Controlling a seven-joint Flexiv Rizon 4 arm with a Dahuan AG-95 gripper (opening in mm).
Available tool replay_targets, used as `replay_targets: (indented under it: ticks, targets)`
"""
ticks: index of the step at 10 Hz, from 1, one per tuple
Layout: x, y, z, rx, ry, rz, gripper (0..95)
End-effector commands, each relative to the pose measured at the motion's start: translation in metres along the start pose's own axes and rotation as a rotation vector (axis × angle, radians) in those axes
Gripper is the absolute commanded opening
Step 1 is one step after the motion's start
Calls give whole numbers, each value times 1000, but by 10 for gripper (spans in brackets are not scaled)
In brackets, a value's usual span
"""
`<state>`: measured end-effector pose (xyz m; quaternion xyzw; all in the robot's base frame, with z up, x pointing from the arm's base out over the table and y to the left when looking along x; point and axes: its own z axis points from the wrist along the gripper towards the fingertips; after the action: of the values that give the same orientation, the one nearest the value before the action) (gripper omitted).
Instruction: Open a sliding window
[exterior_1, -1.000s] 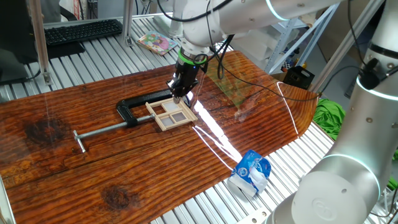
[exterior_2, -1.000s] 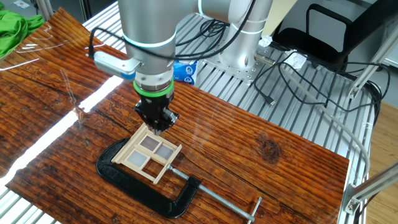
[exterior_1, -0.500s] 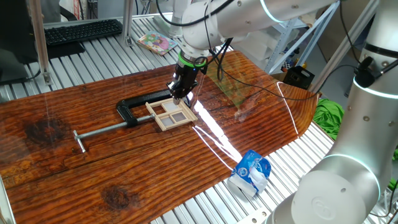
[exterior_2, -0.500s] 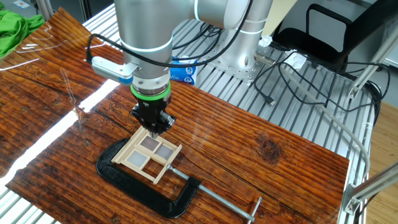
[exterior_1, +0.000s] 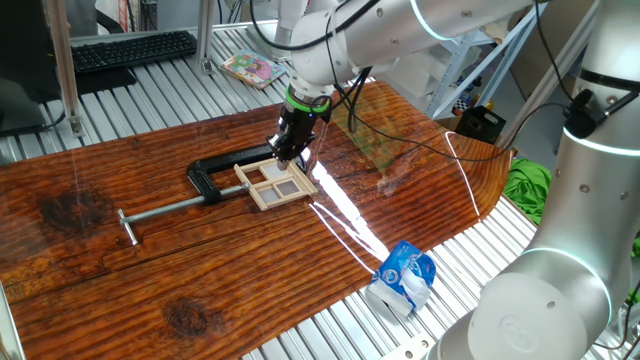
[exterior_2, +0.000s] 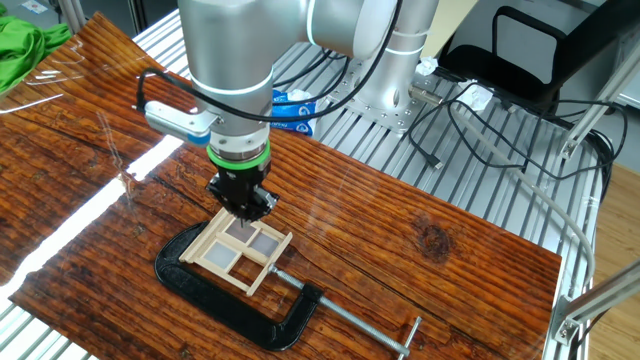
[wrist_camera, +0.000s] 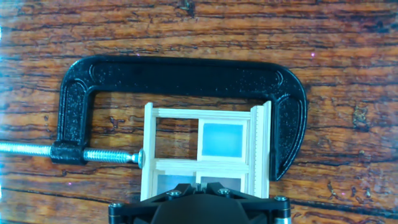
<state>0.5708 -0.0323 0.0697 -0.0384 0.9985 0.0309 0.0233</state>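
Sliding window (exterior_1: 276, 182) clamped in C-clamp (exterior_1: 205, 178); tool (exterior_1: 285, 152) directly above its edge.

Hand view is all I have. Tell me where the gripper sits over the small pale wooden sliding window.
Observer: The gripper sits at the frame's edge facing the arm's base, tips at the pale wooden sliding window.
Operator: Report what lies beyond the black C-clamp's screw.
Observer: The black C-clamp has a long metal bar ending in a T-handle on the wooden tabletop.
Operator: Say what else is near.
Observer: A crumpled blue-and-white packet lies off the tabletop's edge, on the slatted metal bench.
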Motion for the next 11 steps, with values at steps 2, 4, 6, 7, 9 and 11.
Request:
replay_targets:
  ticks: [2, 4, 6, 7, 9, 11]
  targets:
    - [0, -1, 6, 2, -6, 1, 0]
    - [0, -2, 11, 3, -12, 2, 0]
    - [0, -3, 15, 3, -13, 2, 0]
    - [0, -4, 18, 3, -16, 2, 0]
    - [0, -5, 23, 6, -17, 2, 0]
    - [1, -6, 26, 8, -19, 4, 0]
